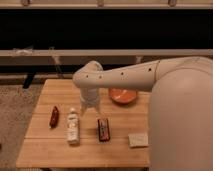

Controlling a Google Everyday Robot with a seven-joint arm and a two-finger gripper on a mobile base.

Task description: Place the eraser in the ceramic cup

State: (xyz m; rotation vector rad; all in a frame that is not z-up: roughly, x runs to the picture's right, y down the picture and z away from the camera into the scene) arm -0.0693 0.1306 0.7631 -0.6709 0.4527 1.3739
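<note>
Because the eraser (103, 129) looks light, stiff and flat, pinch it across its narrow width at mid-length; it lies on the worktop (45, 150), the white bottle (73, 126) just at its 9 o'clock. Your gripper (90, 106) points down near the eraser's 11 o'clock, arm (130, 77) reaching in from 3 o'clock; it is part open.

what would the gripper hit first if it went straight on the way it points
Likely bare table behind the gap between white bottle and eraser; the gripper points down there, depth unclear.
</note>
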